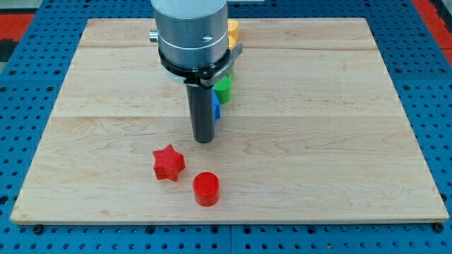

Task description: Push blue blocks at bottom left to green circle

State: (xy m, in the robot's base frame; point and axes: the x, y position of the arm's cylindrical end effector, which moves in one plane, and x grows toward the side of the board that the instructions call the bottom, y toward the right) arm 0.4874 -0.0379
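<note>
My tip (203, 140) rests on the wooden board (339, 141) near its middle, just above and to the right of the red star (168, 162). A blue block (217, 104) shows only as a thin strip behind the rod's right side, its shape hidden. A green block (223, 87) sits just above it, also partly hidden by the arm, but its shape can be made out as a cylinder. A yellow block (232, 33) peeks out at the view's top behind the arm's body.
A red cylinder (206, 188) lies below and right of the red star, toward the view's bottom. The arm's grey body (191, 32) covers the top middle of the board. A blue perforated table (424, 70) surrounds the board.
</note>
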